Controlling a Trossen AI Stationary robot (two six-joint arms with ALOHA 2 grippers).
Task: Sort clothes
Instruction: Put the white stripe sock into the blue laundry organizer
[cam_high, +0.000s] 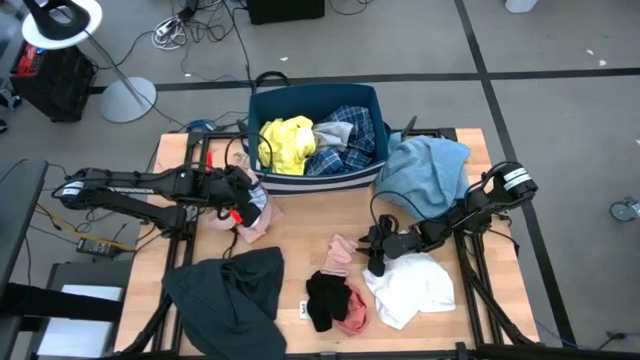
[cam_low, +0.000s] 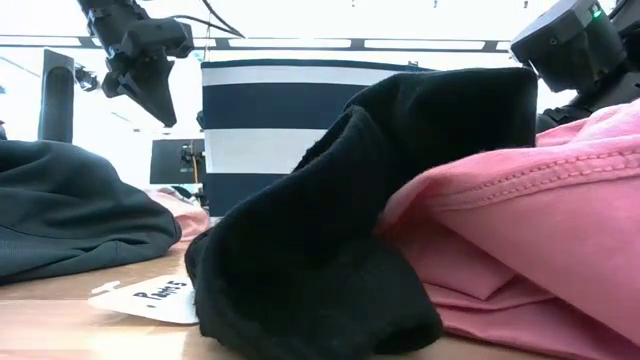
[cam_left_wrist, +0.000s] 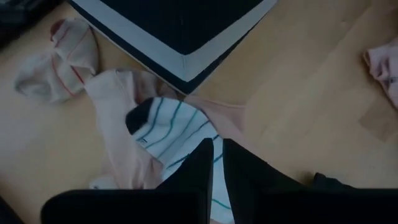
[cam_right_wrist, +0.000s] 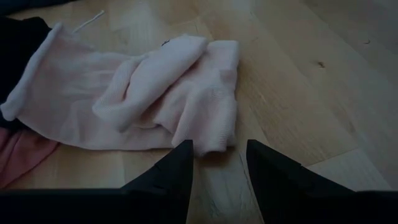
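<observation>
Yellow and blue plaid garments (cam_high: 300, 140) already lie in the navy striped fabric bin (cam_high: 318, 181) at twelve o'clock; most clothes remain on the wooden surface (cam_high: 300, 215). The right hand (cam_right_wrist: 217, 163), jaws apart and empty, faces a pale pink folded sock (cam_right_wrist: 155, 93), seemingly lengthwise one-to-seven. The left hand (cam_left_wrist: 217, 171), barely parted, hovers empty over a striped sock (cam_left_wrist: 163, 127).

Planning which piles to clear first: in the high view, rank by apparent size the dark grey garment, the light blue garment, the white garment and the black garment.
1. dark grey garment
2. light blue garment and white garment: these two look about alike, so no ranking between them
3. black garment, clearly the smallest
</observation>
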